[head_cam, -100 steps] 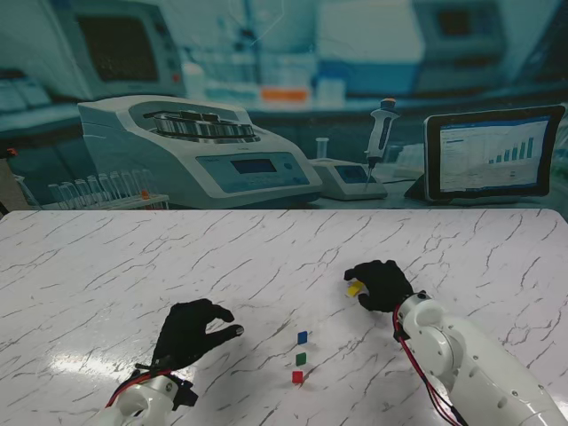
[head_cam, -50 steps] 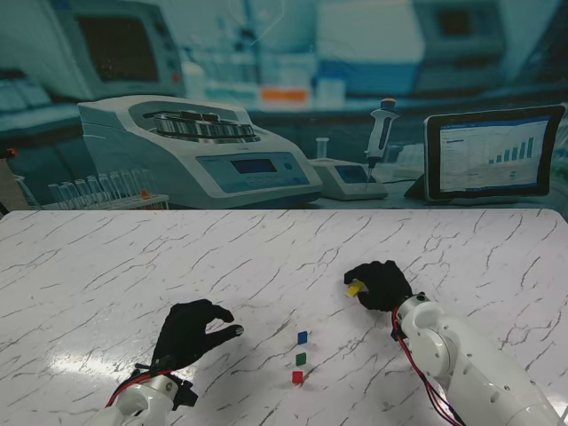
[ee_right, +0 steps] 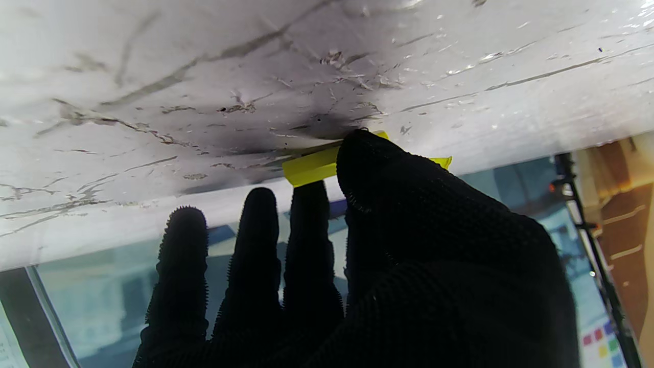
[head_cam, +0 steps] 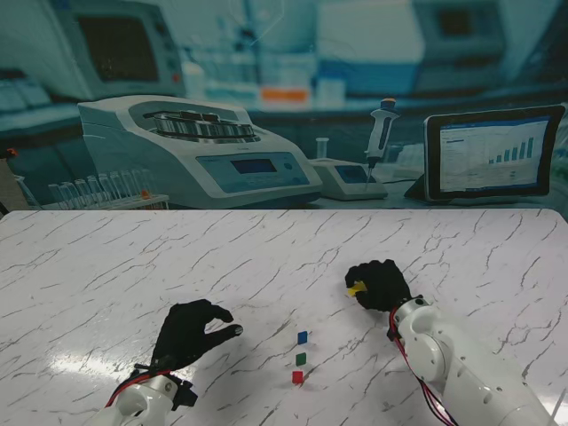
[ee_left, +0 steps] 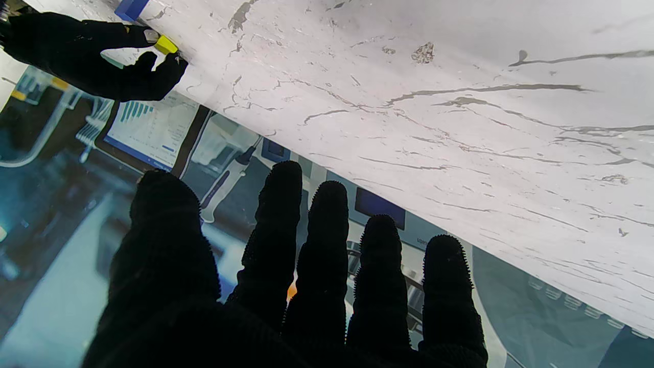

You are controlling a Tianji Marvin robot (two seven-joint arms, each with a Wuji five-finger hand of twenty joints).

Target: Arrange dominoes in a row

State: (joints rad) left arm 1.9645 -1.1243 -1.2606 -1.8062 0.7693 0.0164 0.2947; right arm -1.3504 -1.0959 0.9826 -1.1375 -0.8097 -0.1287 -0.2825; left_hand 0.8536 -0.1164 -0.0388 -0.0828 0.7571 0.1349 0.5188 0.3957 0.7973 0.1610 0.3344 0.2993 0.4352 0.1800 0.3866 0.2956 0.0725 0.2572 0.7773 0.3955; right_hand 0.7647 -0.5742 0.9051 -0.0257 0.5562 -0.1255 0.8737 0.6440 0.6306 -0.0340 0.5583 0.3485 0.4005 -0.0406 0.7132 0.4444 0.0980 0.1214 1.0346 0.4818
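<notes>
The right hand (head_cam: 380,284) pinched the yellow domino (head_cam: 355,288); the left hand (head_cam: 189,333) held nothing, fingers apart; carriage had to stay level, ending beyond the blue domino (head_cam: 303,337).

White marble-patterned worktop (head_cam: 133,257) with dark veining. Along its far edge, a printed laboratory backdrop: at 11 o'clock a grey centrifuge-type analyser (head_cam: 191,146); at 12 o'clock a pipette (head_cam: 382,129) on a stand; at 1 o'clock a tablet (head_cam: 493,153) displaying a bar chart.
</notes>
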